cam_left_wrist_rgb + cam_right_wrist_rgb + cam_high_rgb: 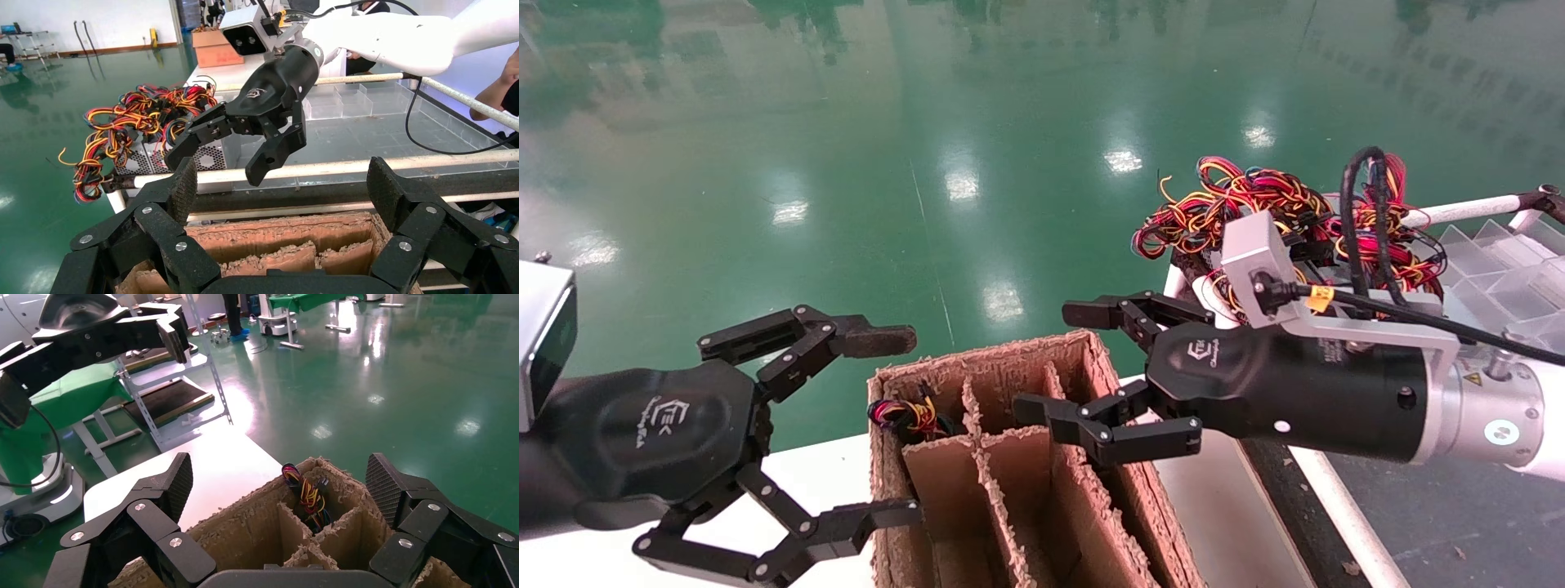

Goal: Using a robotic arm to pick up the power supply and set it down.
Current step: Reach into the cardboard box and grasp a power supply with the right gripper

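Right end effector (1054,359) spread wide, empty, over divided cardboard box (1009,457). Left end effector (891,425) equally wide, lower left. Power supply (208,156) at right, wires (1238,208) bunched upper right; long axis unclear.

A divided cardboard box (1009,474) is set on the worktop (829,465), between the left claw (891,425) and the right claw (1058,363). The power supply (208,156) is placed behind the box, to its right.

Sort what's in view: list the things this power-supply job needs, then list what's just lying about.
Job:
- power supply with its wires
- right end effector, open, over the cardboard box
- left end effector, open, beside the box
- cardboard box with dividers

Lying about:
- clear trays
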